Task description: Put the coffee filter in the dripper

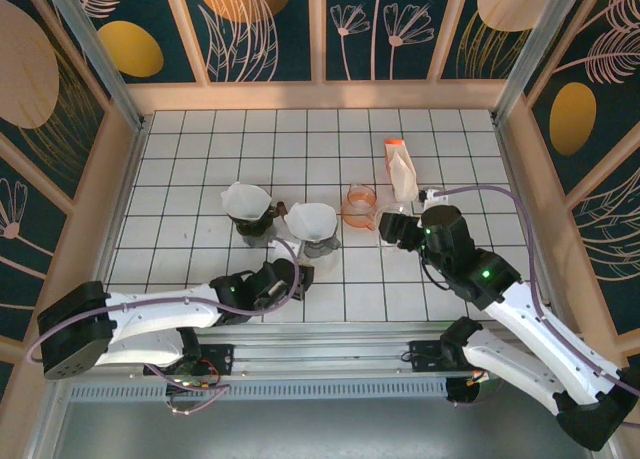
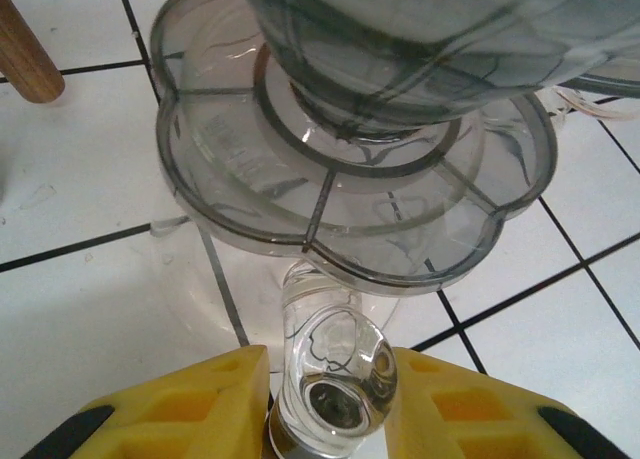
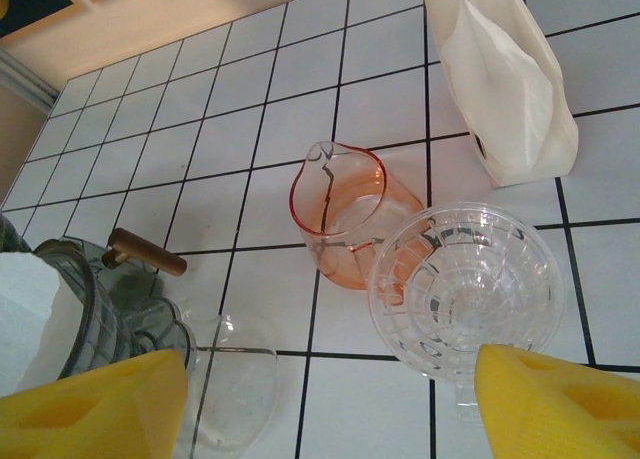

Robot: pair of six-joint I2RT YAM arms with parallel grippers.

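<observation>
Two grey-tinted drippers stand mid-table, each with a white coffee filter in it: one on the left (image 1: 247,201), one beside it (image 1: 312,222). My left gripper (image 1: 299,275) reaches to the second one from the near side. In the left wrist view its yellow fingers (image 2: 200,404) flank that dripper's clear glass handle (image 2: 335,364), pressed close on both sides, under the scalloped base (image 2: 330,194). My right gripper (image 1: 396,225) hangs open above a clear ribbed dripper (image 3: 462,279), which has no filter in it; the fingers (image 3: 95,404) stand far apart.
An orange-tinted glass pitcher (image 3: 340,207) stands right beside the clear dripper. A packet of white filters (image 1: 402,171) lies behind it. The left dripper's wooden handle (image 3: 146,251) points right. Wooden walls enclose the tiled table (image 1: 200,139).
</observation>
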